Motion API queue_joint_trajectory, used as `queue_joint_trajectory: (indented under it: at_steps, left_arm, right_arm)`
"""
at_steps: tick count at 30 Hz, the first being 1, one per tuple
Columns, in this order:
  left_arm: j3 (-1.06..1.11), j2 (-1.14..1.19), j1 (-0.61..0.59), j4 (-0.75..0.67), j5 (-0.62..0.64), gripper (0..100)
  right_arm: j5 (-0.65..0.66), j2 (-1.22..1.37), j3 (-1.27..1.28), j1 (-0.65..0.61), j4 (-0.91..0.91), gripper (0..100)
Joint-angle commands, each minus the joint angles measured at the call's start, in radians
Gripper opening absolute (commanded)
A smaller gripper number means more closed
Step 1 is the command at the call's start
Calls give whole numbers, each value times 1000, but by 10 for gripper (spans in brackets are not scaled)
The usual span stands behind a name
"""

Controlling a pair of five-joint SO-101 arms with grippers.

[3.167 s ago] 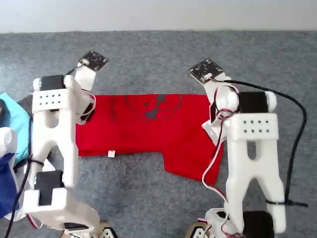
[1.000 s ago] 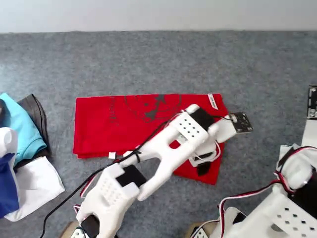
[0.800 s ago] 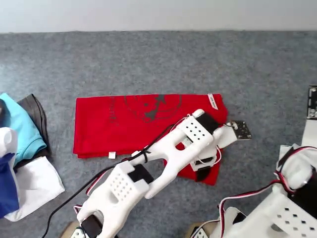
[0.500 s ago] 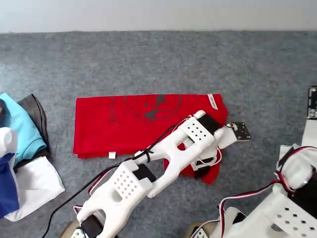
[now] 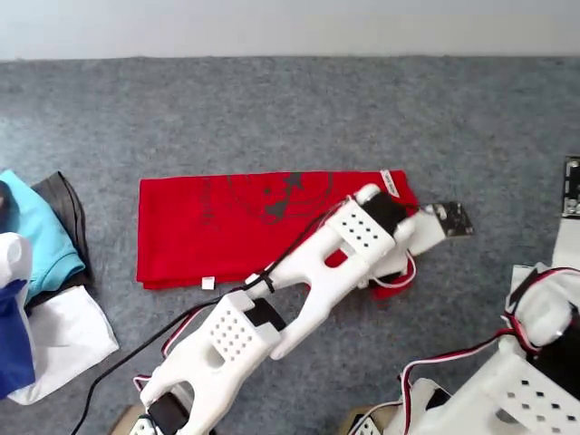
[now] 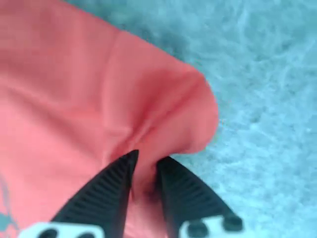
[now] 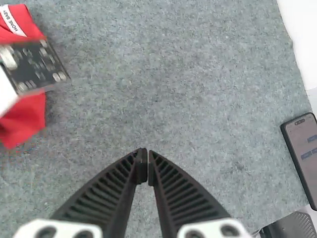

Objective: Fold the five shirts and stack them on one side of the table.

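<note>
My right gripper (image 7: 147, 153) hangs with its jaws pressed together on nothing, over the grey mat (image 7: 198, 74), well off to the right of the red shirt (image 5: 227, 227). My left gripper (image 6: 146, 161) is clamped on a raised fold at the red shirt's near right corner. Left of the red shirt, apart from it, lies a pile of shirts (image 5: 41, 240): teal, black, white and blue.
</note>
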Motion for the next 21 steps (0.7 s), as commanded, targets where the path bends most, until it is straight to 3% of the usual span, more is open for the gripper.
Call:
queue_joint_trajectory:
  at_steps: [1, 8, 14, 21]
  left_arm:
    - [-102, -58, -43, 9, 5, 14]
    - [-134, -57, -86, -9, -5, 23]
    - [-131, -20, -163, -75, -2, 141]
    - [-130, 55, -255, -155, -5, 167]
  right_arm:
    - [-5, -5, 2, 8, 36, 9]
    - [-5, -4, 2, 8, 36, 9]
    - [-5, -5, 2, 8, 38, 9]
    - [-5, -5, 2, 8, 38, 9]
